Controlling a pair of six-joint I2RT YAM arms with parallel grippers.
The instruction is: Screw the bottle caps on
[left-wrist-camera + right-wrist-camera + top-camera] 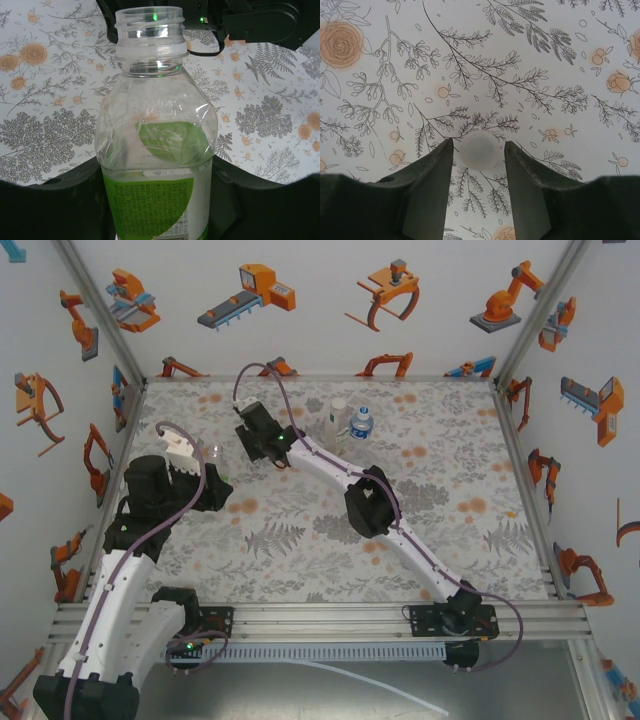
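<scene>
Left side of the floral-print table (450, 490): my left gripper (157, 167) is clenched on the clear plastic bottle with a green label (152, 75), dark fingers (60, 200) pressing either side of its labelled body. The bottle stands upright in the grip, threaded neck open at the top, clear shoulder creased above the label. From the top camera it sits just right of my left wrist, toward the table's left edge. Centre-back: my right gripper (479, 145) is down at the tabletop, jaws apart and straddling the small white round plastic cap (480, 150). The cap lies flat on the cloth between the two tips, and a thin strip of pattern shows on each side of it, so the cap is not pinched. Back of the table, right of my right wrist: the longer clear bottle with a white label (338, 422) and the squat clear bottle with a blue label (362, 425) stand side by side, near each other, well apart from the green one.
</scene>
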